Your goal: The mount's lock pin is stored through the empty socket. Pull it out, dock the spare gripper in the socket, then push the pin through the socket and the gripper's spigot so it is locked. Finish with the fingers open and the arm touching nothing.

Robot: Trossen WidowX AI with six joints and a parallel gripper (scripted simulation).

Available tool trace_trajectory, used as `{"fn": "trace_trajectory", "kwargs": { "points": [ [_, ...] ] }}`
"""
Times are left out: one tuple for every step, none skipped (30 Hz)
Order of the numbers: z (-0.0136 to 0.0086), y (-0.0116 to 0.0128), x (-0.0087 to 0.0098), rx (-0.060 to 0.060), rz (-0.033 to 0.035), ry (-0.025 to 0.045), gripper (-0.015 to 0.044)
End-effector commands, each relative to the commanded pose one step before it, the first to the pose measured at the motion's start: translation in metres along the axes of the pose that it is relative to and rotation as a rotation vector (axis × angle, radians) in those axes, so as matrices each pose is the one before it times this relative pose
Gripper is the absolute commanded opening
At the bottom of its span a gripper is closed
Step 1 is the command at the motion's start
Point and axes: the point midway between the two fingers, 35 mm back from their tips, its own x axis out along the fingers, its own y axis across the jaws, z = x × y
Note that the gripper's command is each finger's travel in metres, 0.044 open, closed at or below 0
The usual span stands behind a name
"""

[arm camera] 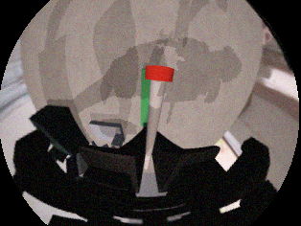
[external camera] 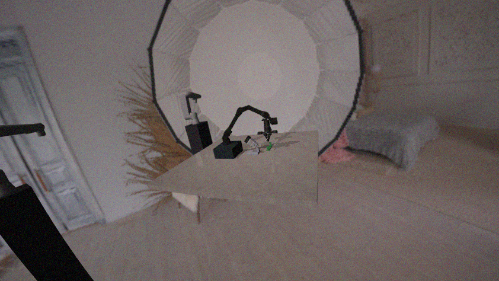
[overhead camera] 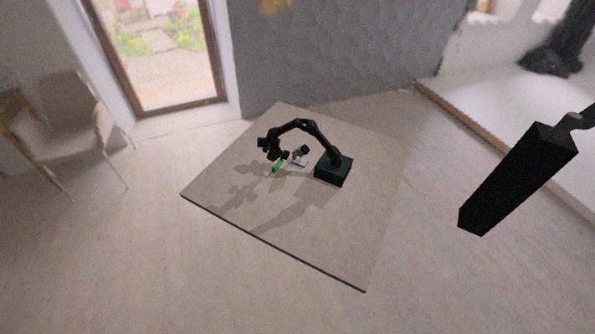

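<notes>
My gripper [overhead camera: 283,157] [external camera: 267,138] [arm camera: 149,129] is shut on the lock pin [arm camera: 154,102], a pale rod with a red head. In the wrist view the pin extends from between the fingertips, its head farthest from them. The green holder [overhead camera: 277,166] [external camera: 269,146] [arm camera: 145,102] stands beneath, partly hidden behind the pin. The mount's pale base [overhead camera: 299,162] [arm camera: 106,128] is on the arm-base side of the gripper. A tilted grey body [external camera: 253,143] with a dark end block [overhead camera: 304,149] [external camera: 247,139] [arm camera: 52,125] stands over it. Whether that is the docked spare gripper is too small to tell.
The arm's dark base box [overhead camera: 333,168] [external camera: 227,150] stands close beyond the mount. The tabletop [overhead camera: 347,239] [external camera: 279,178] carries the arm's shadows. Separate black posts [overhead camera: 516,177] [external camera: 198,136] stand outside the table.
</notes>
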Motion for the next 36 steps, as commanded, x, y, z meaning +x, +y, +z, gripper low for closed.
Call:
{"fn": "trace_trajectory", "kwargs": {
  "points": [
    [0.00007,0.00043,-0.00020,0.0000,0.00004,-0.00004,0.0007],
    [0.00021,0.00130,-0.00060,0.0001,0.00013,-0.00013,0.0001],
    [0.00033,0.00217,-0.00098,0.0002,0.00022,-0.00021,0.0000],
    [0.00039,0.00266,-0.00118,0.0002,0.00027,-0.00024,0.0000],
    [0.00037,0.00268,-0.00115,0.0002,0.00027,-0.00024,0.0000],
    [0.00035,0.00270,-0.00113,0.0002,0.00027,-0.00023,0.0000],
    [0.00033,0.00271,-0.00110,0.0002,0.00028,-0.00022,0.0000],
    [0.00032,0.00273,-0.00108,0.0002,0.00028,-0.00022,0.0000],
    [0.00030,0.00274,-0.00105,0.0002,0.00028,-0.00021,0.0000],
    [0.00028,0.00276,-0.00102,0.0002,0.00028,-0.00020,0.0000],
    [0.00026,0.00277,-0.00100,0.0002,0.00028,-0.00020,0.0000],
    [0.00024,0.00279,-0.00097,0.0002,0.00029,-0.00019,0.0000],
    [0.00022,0.00280,-0.00095,0.0002,0.00029,-0.00018,0.0000],
    [0.00020,0.00282,-0.00092,0.0002,0.00029,-0.00018,0.0000],
    [0.00019,0.00283,-0.00089,0.0002,0.00029,-0.00017,0.0000],
    [0.00017,0.00284,-0.00087,0.0002,0.00029,-0.00016,0.0000],
    [0.00015,0.00285,-0.00084,0.0002,0.00030,-0.00015,0.0000],
    [0.00013,0.00287,-0.00081,0.0002,0.00030,-0.00015,0.0000],
    [0.00011,0.00288,-0.00079,0.0002,0.00030,-0.00014,0.0000],
    [0.00009,0.00289,-0.00076,0.0002,0.00030,-0.00013,0.0000],
    [0.00007,0.00290,-0.00073,0.0002,0.00030,-0.00013,0.0000],
    [0.00005,0.00291,-0.00071,0.0002,0.00030,-0.00012,0.0000],
    [0.00003,0.00292,-0.00068,0.0002,0.00031,-0.00011,0.0000],
    [0.00002,0.00293,-0.00065,0.0002,0.00031,-0.00011,0.0000],
    [0.00000,0.00294,-0.00062,0.0002,0.00031,-0.00010,0.0000],
    [-0.00002,0.00295,-0.00060,0.0002,0.00031,-0.00009,0.0000],
    [-0.00004,0.00296,-0.00057,0.0002,0.00031,-0.00008,0.0000],
    [-0.00006,0.00297,-0.00054,0.0002,0.00031,-0.00008,0.0000],
    [-0.00008,0.00298,-0.00051,0.0002,0.00031,-0.00007,0.0000],
    [-0.00010,0.00298,-0.00048,0.0002,0.00031,-0.00006,0.0000],
    [-0.00012,0.00299,-0.00046,0.0002,0.00031,-0.00006,0.0000],
    [-0.00014,0.00300,-0.00043,0.0002,0.00031,-0.00005,0.0000],
    [-0.00016,0.00300,-0.00040,0.0002,0.00032,-0.00004,0.0000],
    [-0.00017,0.00301,-0.00037,0.0002,0.00032,-0.00003,0.0000],
    [-0.00019,0.00302,-0.00034,0.0002,0.00032,-0.00003,0.0000],
    [-0.00021,0.00302,-0.00031,0.0002,0.00032,-0.00002,0.0000]
  ]
}}
